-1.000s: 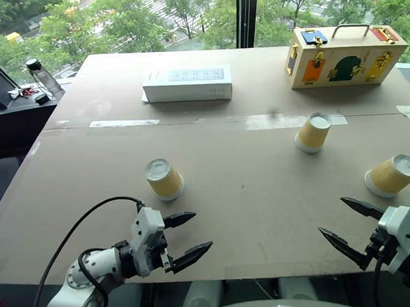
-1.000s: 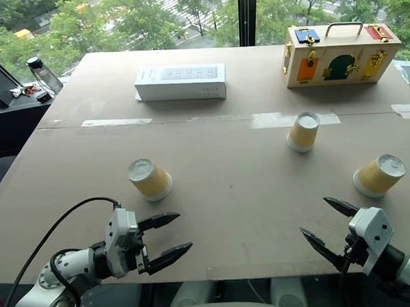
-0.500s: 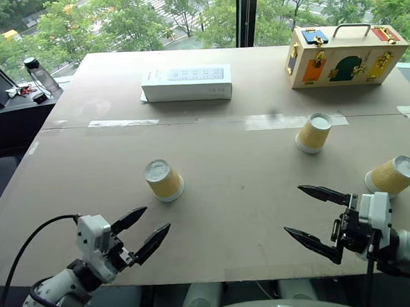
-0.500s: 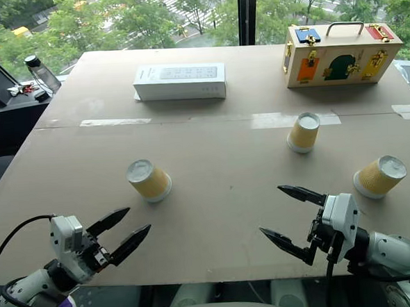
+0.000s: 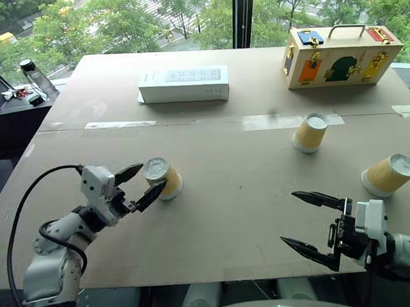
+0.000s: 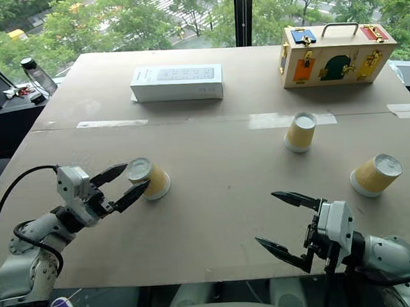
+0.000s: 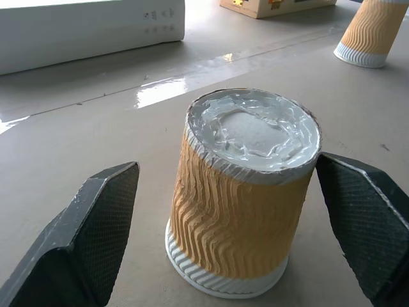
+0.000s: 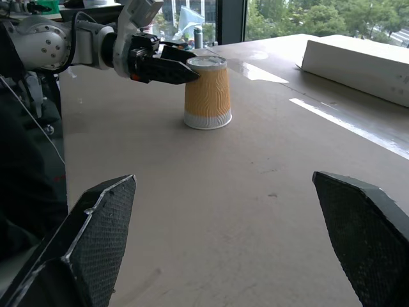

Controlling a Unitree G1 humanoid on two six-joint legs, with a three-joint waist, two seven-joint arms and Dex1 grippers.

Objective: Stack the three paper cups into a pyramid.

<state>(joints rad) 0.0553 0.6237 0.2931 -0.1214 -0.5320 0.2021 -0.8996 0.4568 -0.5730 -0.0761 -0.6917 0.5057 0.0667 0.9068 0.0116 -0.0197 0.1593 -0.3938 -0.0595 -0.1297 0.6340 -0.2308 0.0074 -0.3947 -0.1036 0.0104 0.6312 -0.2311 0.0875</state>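
Left wrist view: the near-left paper cup (image 7: 246, 192), upside down with its axis upright, is seen between the wide-open, empty left gripper (image 5: 141, 186)'s fingers, untouched, while the open, empty right gripper (image 5: 311, 223) is held well apart to its right.

Both arms were silver-grey with rounded joints. The left gripper (image 5: 141, 184) and the right gripper (image 5: 311, 222) each had a white, boxy housing carrying two black, pointed fingers (image 7: 96, 236) with a fine cross-hatched texture. A black cable (image 5: 27, 206) looped along the left arm.
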